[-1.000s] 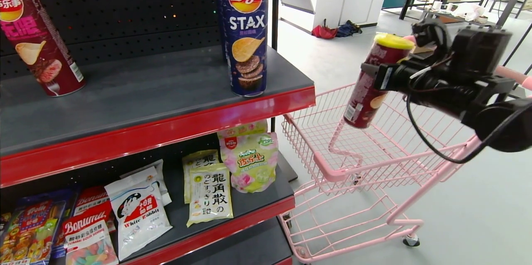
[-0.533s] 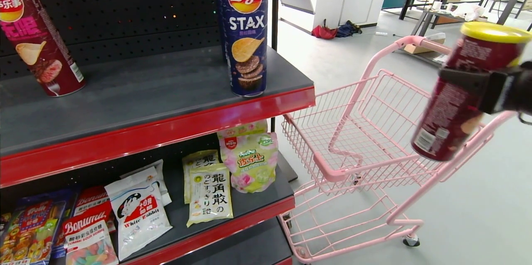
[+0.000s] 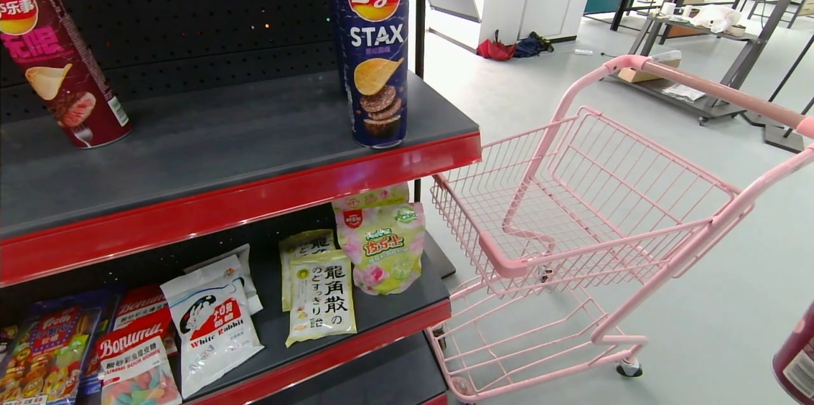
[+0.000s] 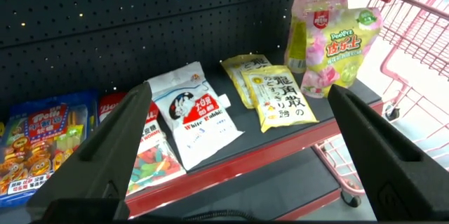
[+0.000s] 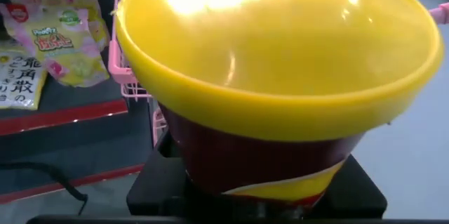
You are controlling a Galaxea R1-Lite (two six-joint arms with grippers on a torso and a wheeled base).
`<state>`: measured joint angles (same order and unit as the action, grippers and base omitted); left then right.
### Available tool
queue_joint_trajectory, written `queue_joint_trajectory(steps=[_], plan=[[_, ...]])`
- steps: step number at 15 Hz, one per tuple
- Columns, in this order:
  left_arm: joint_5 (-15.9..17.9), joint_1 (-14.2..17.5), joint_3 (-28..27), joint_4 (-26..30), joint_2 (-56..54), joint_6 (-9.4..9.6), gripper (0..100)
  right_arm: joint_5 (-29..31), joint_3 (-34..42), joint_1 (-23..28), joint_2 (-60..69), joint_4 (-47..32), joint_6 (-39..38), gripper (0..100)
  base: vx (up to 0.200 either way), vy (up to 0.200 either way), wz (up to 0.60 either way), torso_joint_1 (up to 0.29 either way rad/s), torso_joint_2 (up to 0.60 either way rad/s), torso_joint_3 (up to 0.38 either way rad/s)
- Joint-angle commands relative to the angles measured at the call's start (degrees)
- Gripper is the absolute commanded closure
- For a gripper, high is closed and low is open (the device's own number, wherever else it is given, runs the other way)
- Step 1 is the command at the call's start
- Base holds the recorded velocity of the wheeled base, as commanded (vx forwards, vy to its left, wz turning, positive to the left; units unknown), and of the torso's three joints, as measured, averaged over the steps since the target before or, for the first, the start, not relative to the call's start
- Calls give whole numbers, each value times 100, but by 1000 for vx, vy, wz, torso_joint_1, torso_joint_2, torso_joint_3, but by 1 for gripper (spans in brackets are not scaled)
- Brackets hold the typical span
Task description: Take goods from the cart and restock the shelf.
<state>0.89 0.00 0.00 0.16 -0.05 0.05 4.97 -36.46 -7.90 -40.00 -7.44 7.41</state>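
The right gripper [image 5: 259, 199] was clamped on a maroon chip can [image 5: 259, 157]. Its hold sat on the can's wall just below the yellow lid [image 5: 280, 41], though the pads themselves were hidden behind the can. In the head view the can's lower end [image 3: 796, 363] hung low at the robot's right, outside the pink cart [image 3: 604, 201] and well apart from the shelving.

The left gripper [image 4: 240, 89] had its fingers [image 4: 123, 136] spread wide with nothing between them, facing the snack bags [image 4: 200, 115] on the lower shelf [image 4: 280, 147].

A can like this is probably light, with a stiff but thin cardboard wall and a glossy, somewhat slippery surface. A hard squeeze could dent it, and the chips inside would break if it were knocked. A hold on the wall is sound, since the lid might pop off. Being tall and narrow, it would tip easily, so it should go down flat on its base on the upper shelf [image 3: 210, 144]. The open stretch there lay between the other maroon can [image 3: 57, 55] and the blue chip can [image 3: 376, 49].
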Motion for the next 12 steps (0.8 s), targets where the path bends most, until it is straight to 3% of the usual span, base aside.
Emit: queue_joint_trajectory(steps=[1,12], plan=[[-1,0,0,2,5,-5,0,12,60,96,282,-3,15,100,0,0,0,0,0,0],[8,0,0,2,5,-5,0,-14,157,104,352,-3,-20,100,0,0,0,0,0,0]])
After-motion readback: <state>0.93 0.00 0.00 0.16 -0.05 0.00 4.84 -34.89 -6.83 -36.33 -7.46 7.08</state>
